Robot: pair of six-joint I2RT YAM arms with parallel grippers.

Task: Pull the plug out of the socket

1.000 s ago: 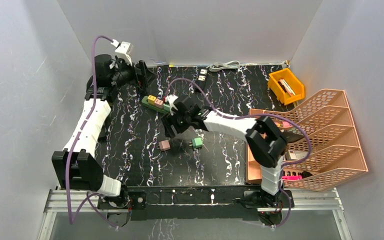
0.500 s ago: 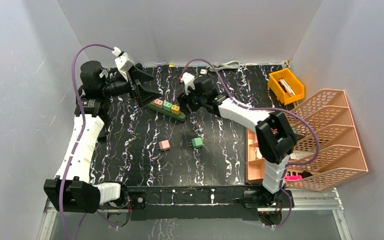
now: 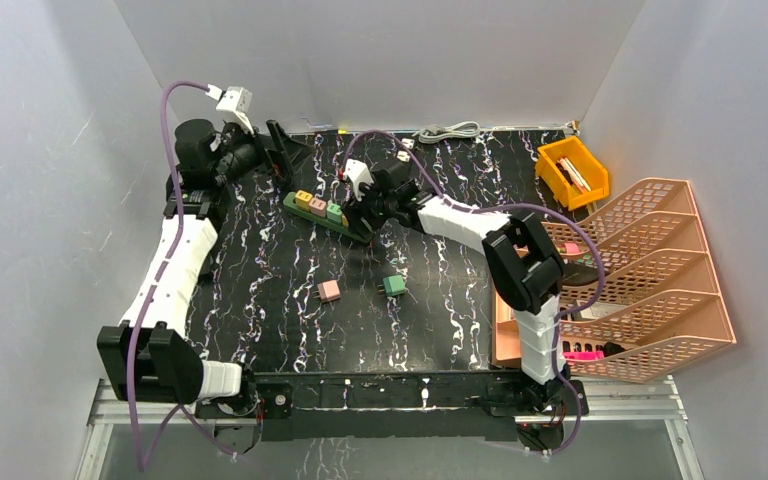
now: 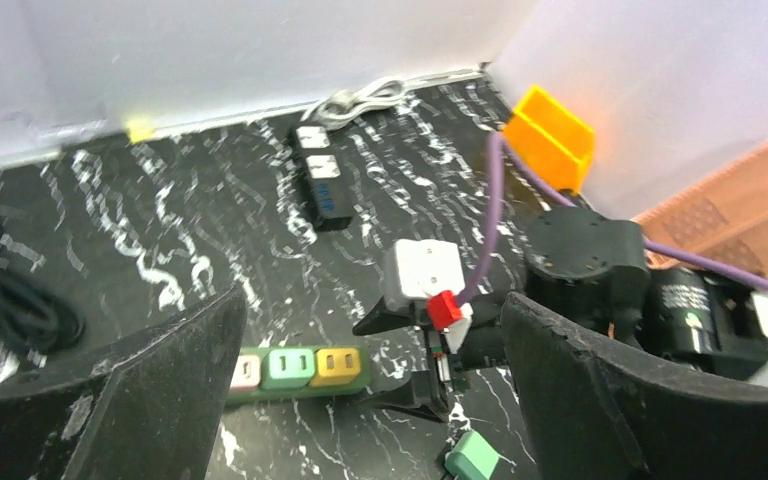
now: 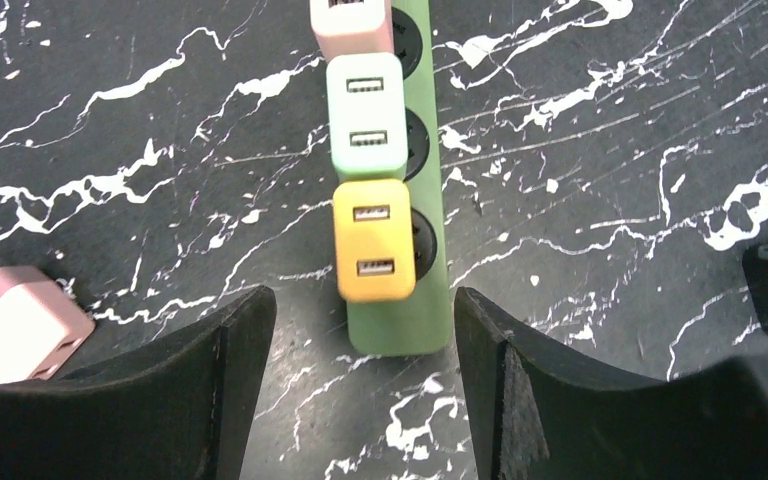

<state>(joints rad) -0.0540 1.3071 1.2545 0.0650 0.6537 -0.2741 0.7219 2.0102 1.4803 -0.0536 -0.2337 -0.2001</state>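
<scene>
Green plastic is seen in the power strip (image 5: pixel 430 300), which lies flat on the black, white-veined surface (image 5: pixel 110 150). Four adapter plugs are seated in it in a row: a yellow plug (image 5: pixel 373 240) nearest the strip's end, a mint plug (image 5: pixel 367 115) next, then a pink plug (image 5: pixel 350 20) cut off by the frame edge, and a second yellow plug beyond it. Two USB slots are shown on the face of the yellow and of the mint plug; no lettering can be read on them.

The right end effector (image 5: pixel 360 340) is held over the end of the strip with its fingers spread wide, one on each side, and nothing is gripped. A loose pink plug (image 5: pixel 15 325) lies on the surface beside its left finger.

The left end effector (image 4: pixel 372 320) is likewise spread and holds nothing; it is kept high above the surface, left of centre. From its camera a black power strip (image 4: pixel 322 185) with white plugs and an orange bin (image 4: pixel 550 135) are seen near the back wall. A round mark on the right arm's black housing is too small to be read.
</scene>
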